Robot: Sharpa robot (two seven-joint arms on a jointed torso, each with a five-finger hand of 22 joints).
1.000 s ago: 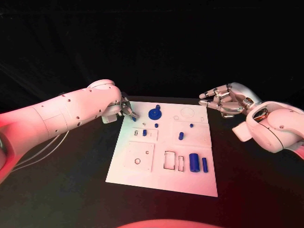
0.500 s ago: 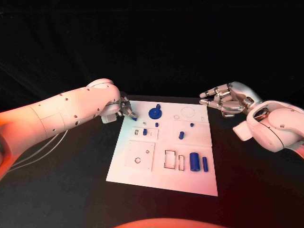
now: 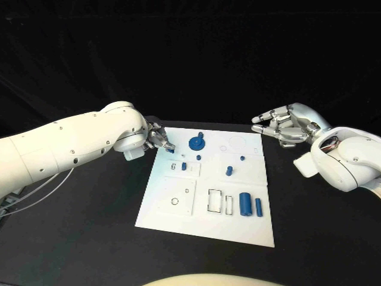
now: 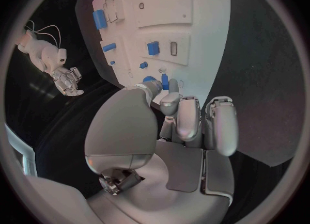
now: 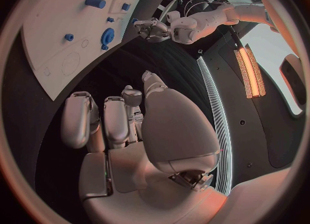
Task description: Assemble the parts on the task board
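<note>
The task board (image 3: pixel 209 196) lies mid-table; the left hand (image 3: pixel 159 141) pinches a small blue part (image 4: pixel 165 82) at its far corner, while the right hand (image 3: pixel 282 124) hovers empty, fingers apart.

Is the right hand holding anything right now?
No. The right hand hovers off the board's far right corner, fingers loosely curled, nothing in them.

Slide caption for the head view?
Left hand pinches a blue part at the task board corner; right hand waits off-board.

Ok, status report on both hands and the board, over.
Left robot hand at task board's far-left corner, pinching small blue part. Right robot hand open, off board. Nothing in the way.
</note>
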